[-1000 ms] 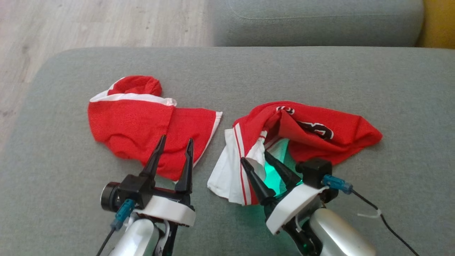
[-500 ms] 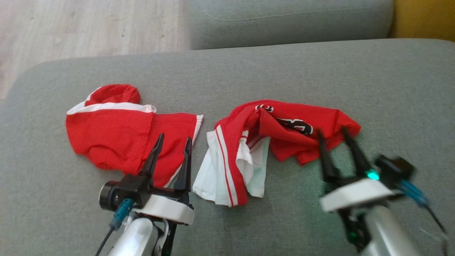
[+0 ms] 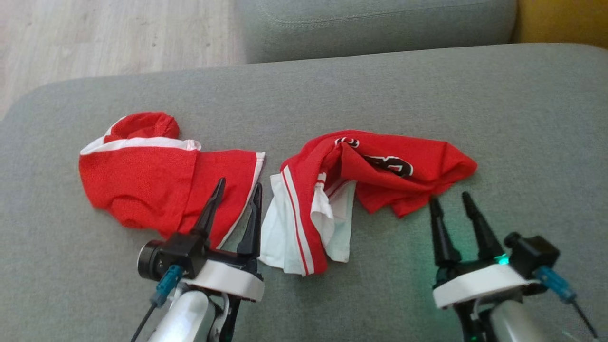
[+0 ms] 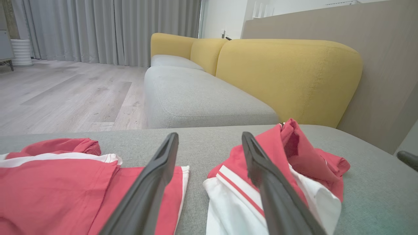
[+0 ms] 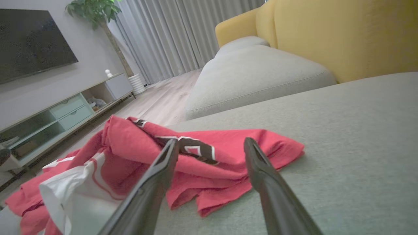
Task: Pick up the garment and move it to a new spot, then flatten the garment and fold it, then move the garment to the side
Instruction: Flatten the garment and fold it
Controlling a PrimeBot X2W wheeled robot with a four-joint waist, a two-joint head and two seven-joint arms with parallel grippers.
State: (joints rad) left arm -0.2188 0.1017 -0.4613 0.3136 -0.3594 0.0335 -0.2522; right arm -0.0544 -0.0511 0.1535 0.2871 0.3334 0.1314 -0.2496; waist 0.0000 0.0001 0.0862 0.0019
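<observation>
A crumpled red and white garment with a black print (image 3: 380,166) (image 5: 196,156) lies in the middle of the grey sofa seat (image 3: 332,90), its white part (image 3: 285,232) (image 4: 235,209) nearest me. A second red garment with white trim (image 3: 152,180) (image 4: 58,182) lies to its left. My left gripper (image 3: 239,187) (image 4: 209,137) is open, its fingers over the gap between the two garments, holding nothing. Just short of the printed garment's right end stands my right gripper (image 3: 450,199) (image 5: 210,143), open and empty.
A second grey seat cushion (image 3: 370,23) (image 4: 196,94) lies beyond, with yellow backrests (image 4: 287,71) (image 5: 326,32) to the right. Wooden floor (image 3: 95,38) is past the seat's left edge. A TV cabinet (image 5: 58,111) stands across the room. The seat's right end is bare.
My right gripper has moved away from the garment's white part, swung right and now stands open at its right end. The head camera has shifted; the left gripper has barely moved.
</observation>
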